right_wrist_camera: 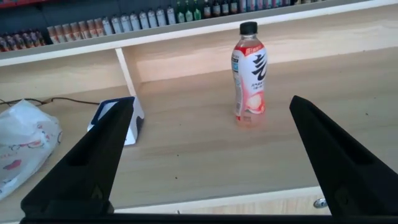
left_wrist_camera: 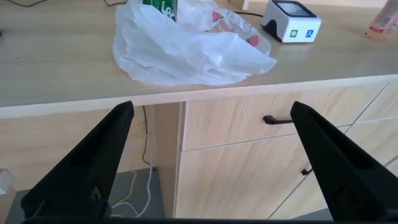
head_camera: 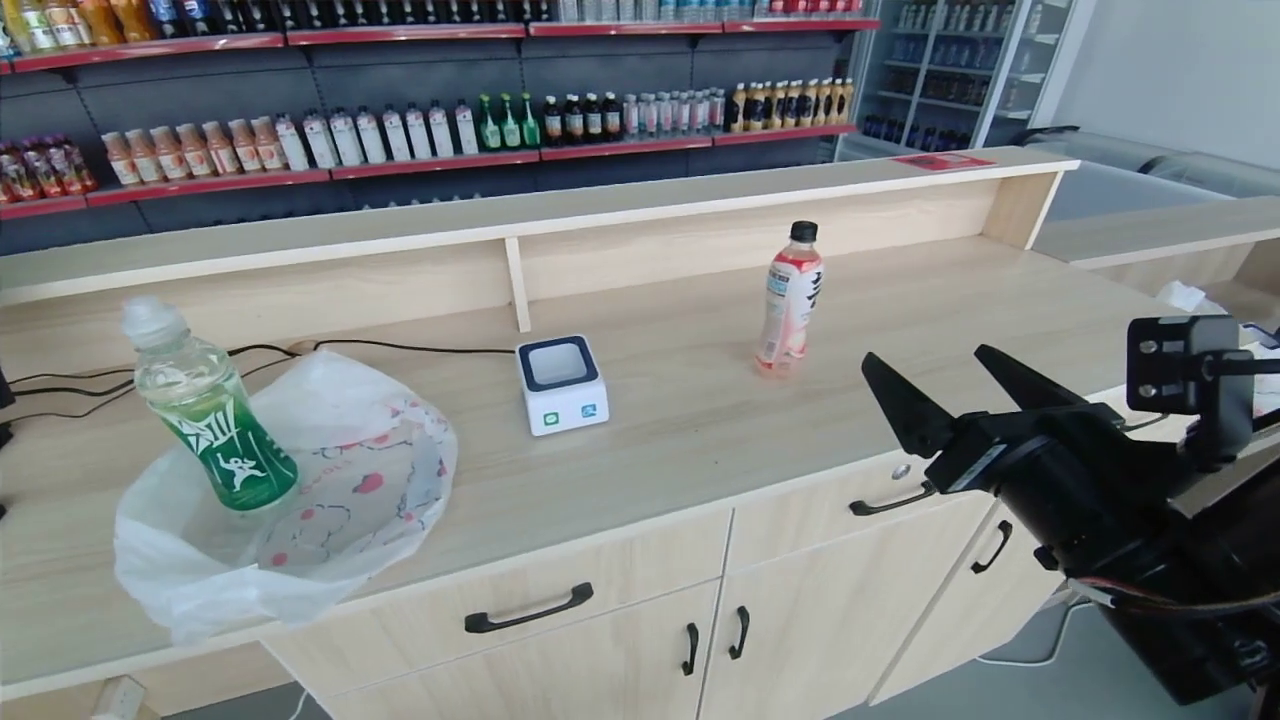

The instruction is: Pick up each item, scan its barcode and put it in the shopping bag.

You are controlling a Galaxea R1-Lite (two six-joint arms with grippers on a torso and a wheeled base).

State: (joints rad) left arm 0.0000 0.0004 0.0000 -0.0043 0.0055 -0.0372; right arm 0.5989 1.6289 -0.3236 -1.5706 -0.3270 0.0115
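From the head view, the pink bottle point(head_camera: 790, 300) is what I take to be left to handle. It stands upright on the counter point(head_camera: 680, 440), long axis vertical, right of centre and towards the far side. My right gripper point(head_camera: 925, 355) hangs off the counter's near edge, fingers spread wide. The bottle lies ahead of it and slightly left, so I judge the right arm the nearer one. The barcode scanner point(head_camera: 561, 384) sits left of the bottle, well apart from it. Farther left is the shopping bag point(head_camera: 350, 500), its mouth open, with a green bottle point(head_camera: 210, 410) standing tilted in it. A raised back ledge point(head_camera: 700, 215) runs behind the pink bottle; bare wood lies on every other side of it. A cable point(head_camera: 400, 348) runs along the far side, left of the scanner.

In the left wrist view, my left gripper point(left_wrist_camera: 211, 109) is below counter height, fingers wide apart, facing the cabinet front and a drawer handle point(left_wrist_camera: 277, 119). The bag sits near the counter's near edge, above this gripper.

In the right wrist view, the pink bottle stands between the spread fingers and beyond them, nothing touching it. I reckon a level approach clasping the body would suit. The ledge behind limits overshoot, and the route left to the scanner looks open.
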